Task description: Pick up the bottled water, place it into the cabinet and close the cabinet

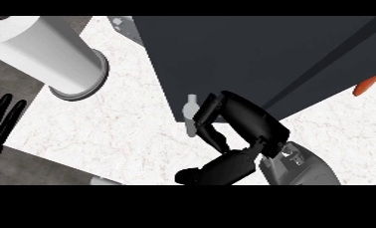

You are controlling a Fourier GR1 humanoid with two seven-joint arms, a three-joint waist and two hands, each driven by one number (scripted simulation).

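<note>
Seemingly upright bottled water [191, 103] beside cabinet [249, 57]

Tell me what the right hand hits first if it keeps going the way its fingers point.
Probably the bottle, right at the right hand's fingertips by the cabinet's edge. Depth is unclear from this steep view, so contact can't be confirmed.

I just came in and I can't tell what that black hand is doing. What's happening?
The robot's right hand is reaching toward a small bottled water that stands on the white counter, right against the corner of the dark cabinet. Its fingers are bent near the bottle, but they have not closed around it. The left hand rests open at the left edge. A big white cylinder lies nearby, and something orange peeks in at the right.
</note>
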